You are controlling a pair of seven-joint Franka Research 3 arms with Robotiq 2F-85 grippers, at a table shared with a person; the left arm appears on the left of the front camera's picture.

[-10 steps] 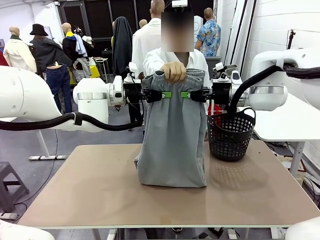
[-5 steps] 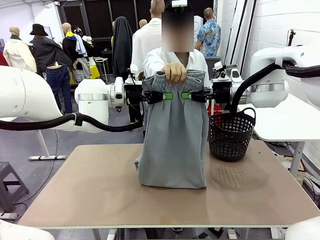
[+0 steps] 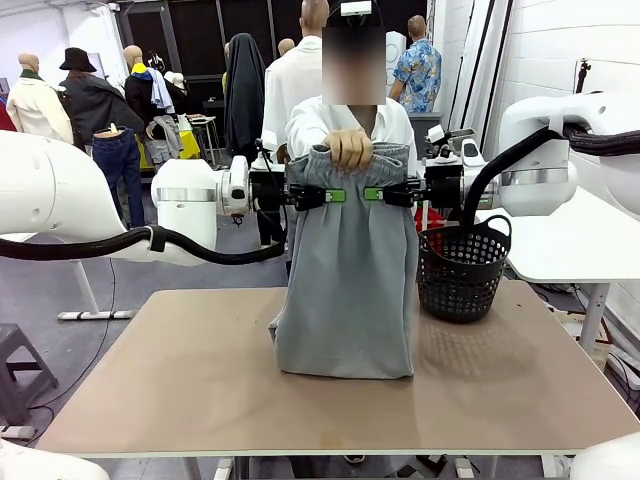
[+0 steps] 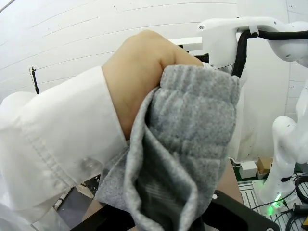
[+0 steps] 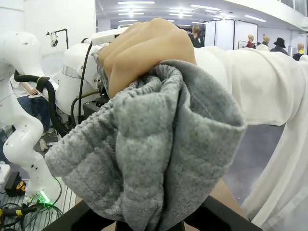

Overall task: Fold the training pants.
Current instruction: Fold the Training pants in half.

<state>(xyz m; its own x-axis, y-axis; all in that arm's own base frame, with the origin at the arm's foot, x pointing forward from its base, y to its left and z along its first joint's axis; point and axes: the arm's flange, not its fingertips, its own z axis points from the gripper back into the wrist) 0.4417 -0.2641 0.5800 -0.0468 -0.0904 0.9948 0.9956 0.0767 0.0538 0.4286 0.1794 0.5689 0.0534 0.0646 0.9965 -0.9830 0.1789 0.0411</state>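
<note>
A robot lab, this, set up in a big hall! A white left arm (image 3: pixel 60 200) and right arm (image 3: pixel 560 130), each trailing a black cable hose (image 3: pixel 100 246), flank a plain brown table (image 3: pixel 180 400) on a bare grey floor (image 3: pixel 40 290). White-painted brick wall (image 3: pixel 540 60) to one side, dark partitions (image 3: pixel 190 40) at the back, strip lights (image 5: pixel 139 3) overhead, loose cables (image 5: pixel 14 208) down low, people (image 3: pixel 420 65) standing about behind.
</note>
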